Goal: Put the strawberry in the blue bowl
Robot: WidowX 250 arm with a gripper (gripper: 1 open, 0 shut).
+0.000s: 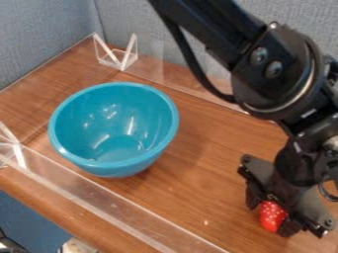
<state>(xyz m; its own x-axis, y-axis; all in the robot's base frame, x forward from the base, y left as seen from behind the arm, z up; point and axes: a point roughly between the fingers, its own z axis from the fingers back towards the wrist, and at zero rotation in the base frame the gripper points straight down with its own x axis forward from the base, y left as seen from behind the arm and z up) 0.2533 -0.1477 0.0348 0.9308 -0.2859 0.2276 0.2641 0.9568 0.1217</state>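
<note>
Strawberry (272, 214) sits at five o'clock on the tabletop (199, 138), pinched between my tool's (275, 213) half-closed jaws. I judge it light, soft and bruisable; gripping its sides suits, bowl (114, 128) at nine.

I see the blue bowl (114, 128) at centre left as glossy, smooth plastic. The table (211, 148) reads as polished reddish wood, edged by clear acrylic walls (79, 193). The gripper (282, 206) at lower right looks matt black; the strawberry (272, 214) shines red.
</note>
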